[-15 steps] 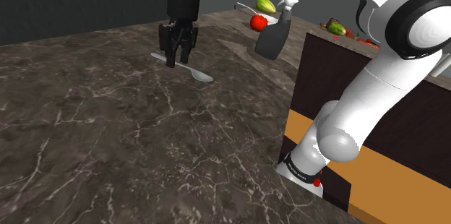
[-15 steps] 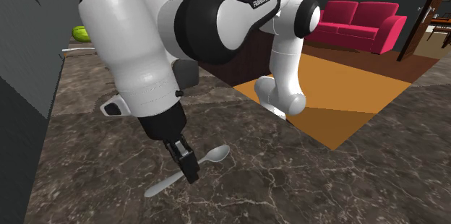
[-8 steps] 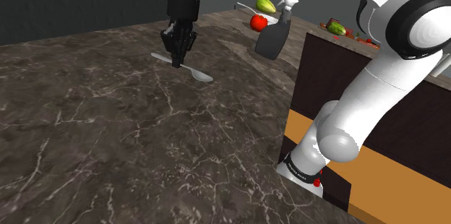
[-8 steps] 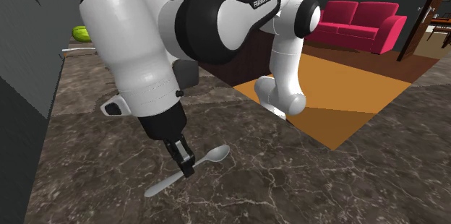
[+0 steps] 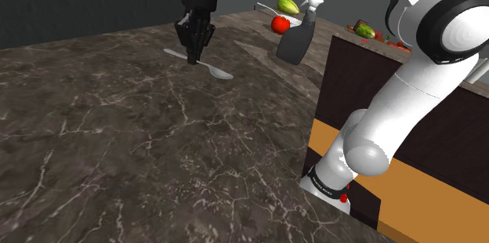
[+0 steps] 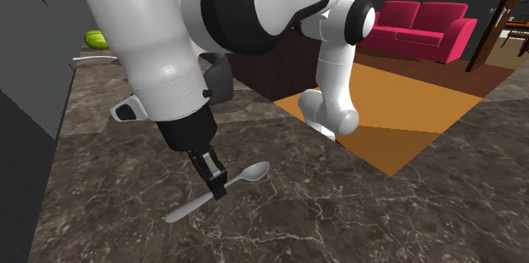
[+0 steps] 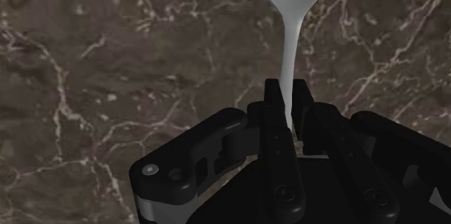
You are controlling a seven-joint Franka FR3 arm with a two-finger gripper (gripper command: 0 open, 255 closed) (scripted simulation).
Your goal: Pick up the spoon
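A pale grey spoon point(image 5: 222, 73) hangs level, just above the dark marble counter point(image 5: 117, 139), near its far side in the shoulder view. My black gripper point(image 5: 193, 59) points straight down and is shut on the middle of the handle. In the second exterior view the spoon point(image 6: 253, 171) sticks out to both sides of the gripper point(image 6: 219, 192), bowl toward the arm's base. In the wrist view, the thin handle of the spoon point(image 7: 291, 42) is clasped between the fingers point(image 7: 272, 107) of the gripper point(image 7: 289, 94), and the bowl reaches forward beyond them.
A dark spray bottle point(image 5: 298, 36), a red apple point(image 5: 279, 24) and a green fruit point(image 5: 287, 4) stand at the counter's far end, right of the gripper. The arm's dark stand point(image 5: 368, 108) borders the counter's right edge. Beyond lie an orange floor point(image 6: 398, 138) and a red sofa point(image 6: 424, 28).
The fingers closed on the spoon's handle from open a second ago. Since then the gripper has risen a little, and the spoon has come up off the counter with it.
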